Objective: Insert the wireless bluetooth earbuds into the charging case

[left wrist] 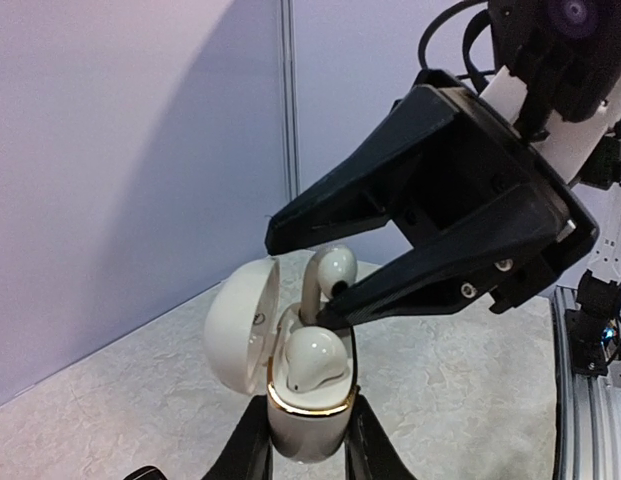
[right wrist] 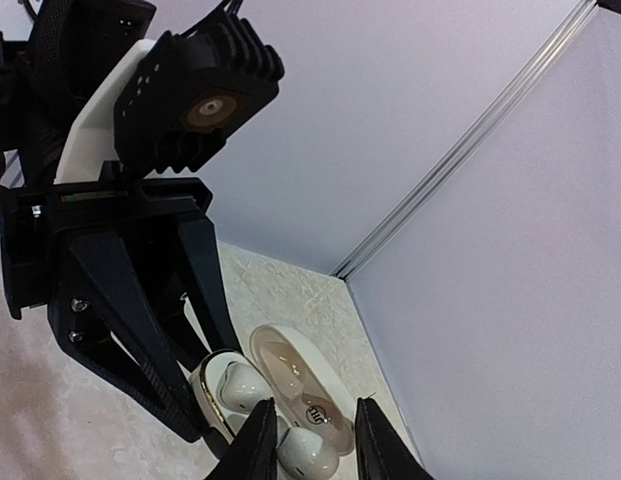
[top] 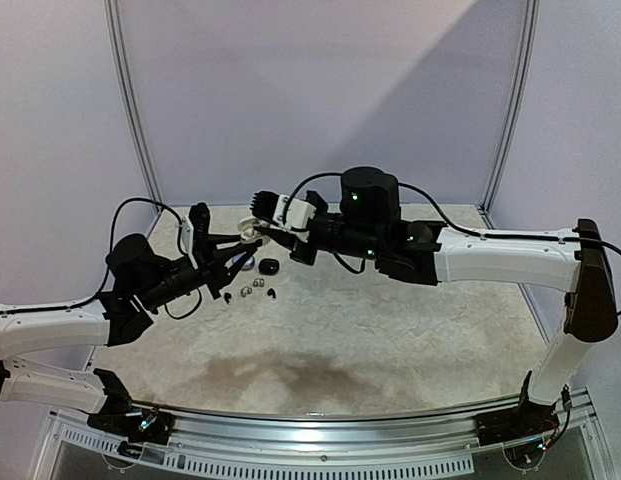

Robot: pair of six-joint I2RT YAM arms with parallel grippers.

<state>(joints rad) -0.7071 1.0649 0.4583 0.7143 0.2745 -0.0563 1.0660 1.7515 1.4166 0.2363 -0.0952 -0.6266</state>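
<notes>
My left gripper [left wrist: 310,442] is shut on the base of a white charging case [left wrist: 308,425] with a gold rim, held upright above the table. Its lid [left wrist: 240,320] hangs open to the left. One white earbud [left wrist: 315,362] sits in the near socket. My right gripper [left wrist: 300,278] reaches in from the right and is part open around a second white earbud [left wrist: 335,268], whose stem points down into the far socket with the head still raised. The right wrist view shows that earbud [right wrist: 310,458] between my right fingers [right wrist: 258,440], beside the case [right wrist: 212,395]. Both grippers meet at the table's back left [top: 258,240].
A black case [top: 269,266] lies on the mottled table [top: 390,330] just below the grippers. Several tiny loose earbuds [top: 252,291] lie in front of it. Grey walls close the back and sides, and a metal rail [top: 340,420] runs along the near edge.
</notes>
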